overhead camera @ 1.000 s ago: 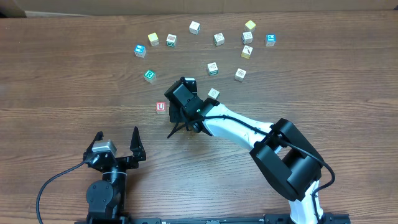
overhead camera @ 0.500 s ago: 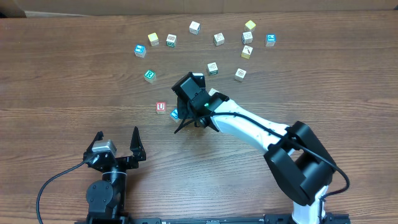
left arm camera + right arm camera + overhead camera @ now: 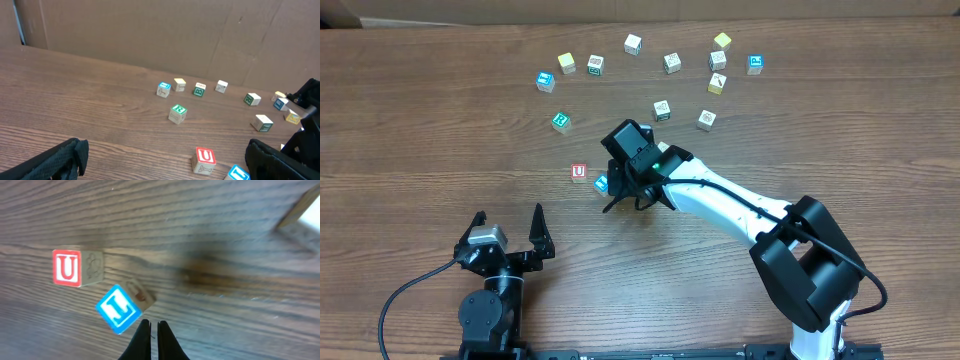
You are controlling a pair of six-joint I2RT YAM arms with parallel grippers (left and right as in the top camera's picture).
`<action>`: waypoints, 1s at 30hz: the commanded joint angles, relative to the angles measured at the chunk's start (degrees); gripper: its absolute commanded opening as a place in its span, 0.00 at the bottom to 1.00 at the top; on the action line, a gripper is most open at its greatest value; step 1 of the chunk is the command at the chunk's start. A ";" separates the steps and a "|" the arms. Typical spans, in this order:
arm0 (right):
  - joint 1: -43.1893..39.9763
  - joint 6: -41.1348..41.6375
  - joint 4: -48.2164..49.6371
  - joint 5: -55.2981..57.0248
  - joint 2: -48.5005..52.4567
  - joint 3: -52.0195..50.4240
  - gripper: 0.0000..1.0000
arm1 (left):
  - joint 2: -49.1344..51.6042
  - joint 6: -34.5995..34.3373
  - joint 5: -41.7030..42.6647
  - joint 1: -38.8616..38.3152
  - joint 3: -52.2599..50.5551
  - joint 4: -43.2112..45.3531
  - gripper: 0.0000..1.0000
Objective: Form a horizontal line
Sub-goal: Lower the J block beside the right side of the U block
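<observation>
The red U cube (image 3: 579, 172) lies left of centre on the table. The blue letter cube (image 3: 602, 183) lies just right of it and a little nearer, turned diagonally, with a small gap between them. Both show in the right wrist view, red U (image 3: 75, 268) and blue (image 3: 120, 308), and in the left wrist view, red U (image 3: 204, 159) and blue (image 3: 236, 173). My right gripper (image 3: 154, 324) is shut and empty, its tips beside the blue cube (image 3: 608, 206). The green R cube (image 3: 560, 121) sits apart, further back. My left gripper (image 3: 508, 220) is open and empty near the front edge.
Several loose white, yellow and blue cubes lie in an arc at the back, from a blue one (image 3: 545, 81) to another blue one (image 3: 755, 64). A pale cube (image 3: 662, 110) sits just behind my right arm. A cardboard wall (image 3: 150, 30) stands behind the table.
My right arm has shifted right and drawn back a little. The blue cube, hidden under the gripper a second ago, now shows free beside the red U cube. The left arm has not moved.
</observation>
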 commanded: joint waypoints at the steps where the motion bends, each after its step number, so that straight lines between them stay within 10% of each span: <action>1: 0.90 4.26 0.57 -2.93 2.38 -1.40 0.04 | -0.55 1.27 0.48 0.35 -0.22 0.02 1.00; 30: 2.89 6.99 9.68 -2.95 5.16 -1.49 0.04 | -0.55 1.27 0.48 0.35 -0.22 0.02 1.00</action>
